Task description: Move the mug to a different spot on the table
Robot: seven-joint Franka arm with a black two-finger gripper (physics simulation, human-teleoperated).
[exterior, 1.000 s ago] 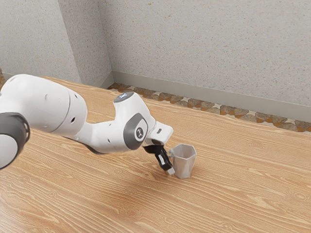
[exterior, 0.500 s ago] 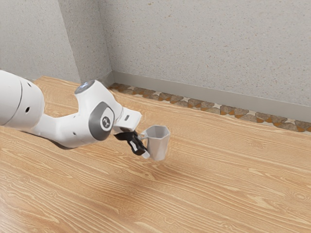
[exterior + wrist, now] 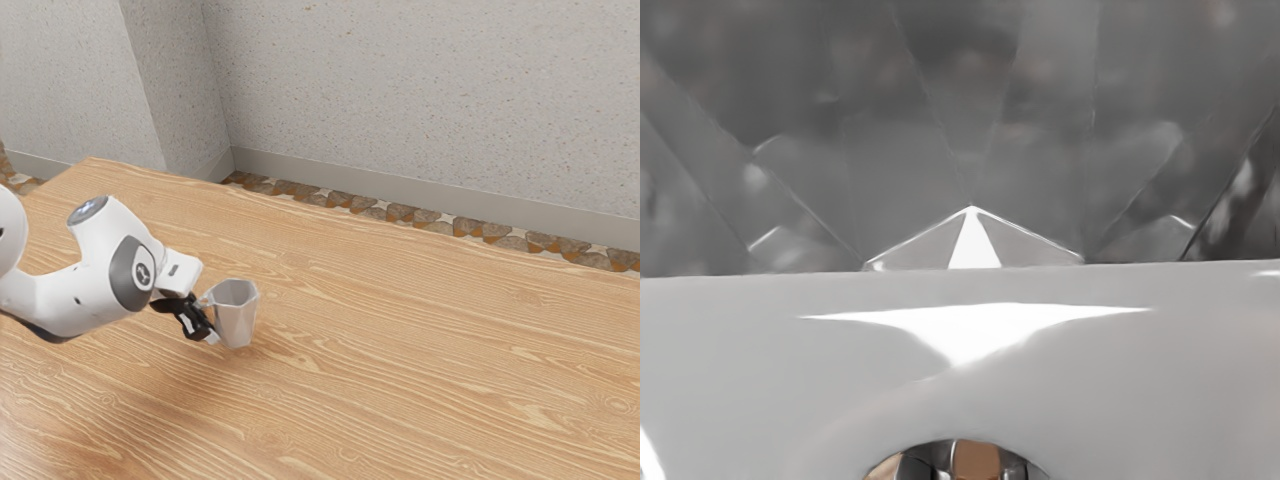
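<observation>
The black two-finger pincer [image 3: 203,330] is closed on the pale grey faceted ceramic mug [image 3: 234,312]. Its fingers clamp the mug's handle on the side facing the white robot arm [image 3: 90,285], so the mug sits right at the fingertips and extends away from the wrist. The mug is nearly upright, w/ a slight lean. Its base is very close to the light-brown wooden table [image 3: 430,340] under the pincer. It is not possible to tell if it touches the wood or hangs just above.

Progress, as a judgement: the grasp is done and the carry is probably in hand, i.e. approx. the middle of the task. What is left is to choose a spot, set the base flat on the wood, open the fingers and pull the hand back w/o knocking the mug. No release is seen yet.

Contents: in the wrist view the mug [image 3: 960,350] shows its white rim directly below the hand and, beyond the rim, the grey faceted inner wall. Nothing lies inside as far as that part shows, so spilling seems no concern.
</observation>
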